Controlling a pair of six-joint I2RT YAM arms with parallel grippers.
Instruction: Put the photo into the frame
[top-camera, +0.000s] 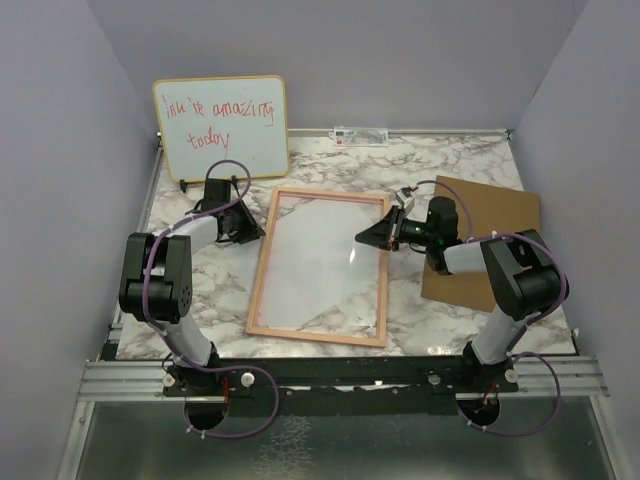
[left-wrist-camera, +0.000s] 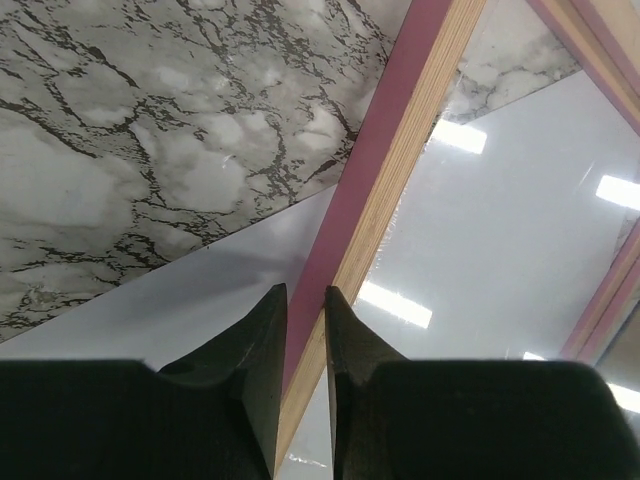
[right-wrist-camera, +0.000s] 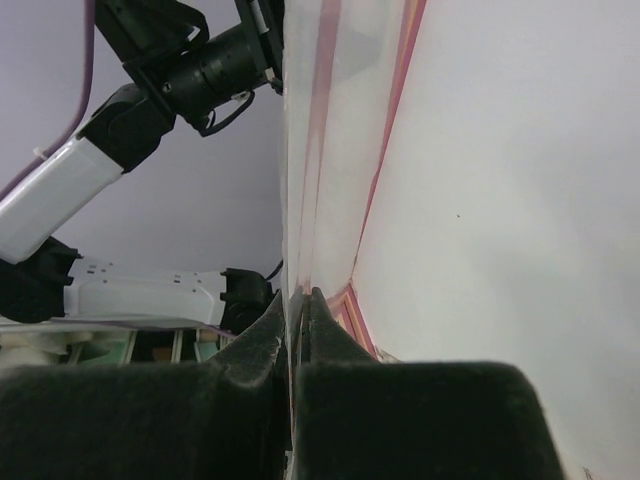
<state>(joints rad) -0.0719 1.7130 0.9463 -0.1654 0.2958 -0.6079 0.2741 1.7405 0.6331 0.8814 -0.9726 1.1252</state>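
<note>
The frame (top-camera: 262, 270), with its pinkish wood border, lies flat mid-table. The photo (top-camera: 320, 250) lies skewed under it, white side up. In the left wrist view the photo (left-wrist-camera: 180, 300) sticks out to the left past the frame's rail (left-wrist-camera: 390, 170). My left gripper (top-camera: 248, 232) is at that left rail, its jaws (left-wrist-camera: 305, 292) slightly open. My right gripper (top-camera: 360, 238) reaches in over the frame's right side. It is shut (right-wrist-camera: 297, 295) on the edge of a thin glossy sheet, seemingly the clear pane (right-wrist-camera: 340, 150), lifted over the white photo (right-wrist-camera: 520, 200).
The brown backing board (top-camera: 490, 215) lies at the right, partly under the right arm. A yellow-edged whiteboard (top-camera: 220, 120) with red handwriting stands at the back left on a small easel. Purple walls close in on three sides.
</note>
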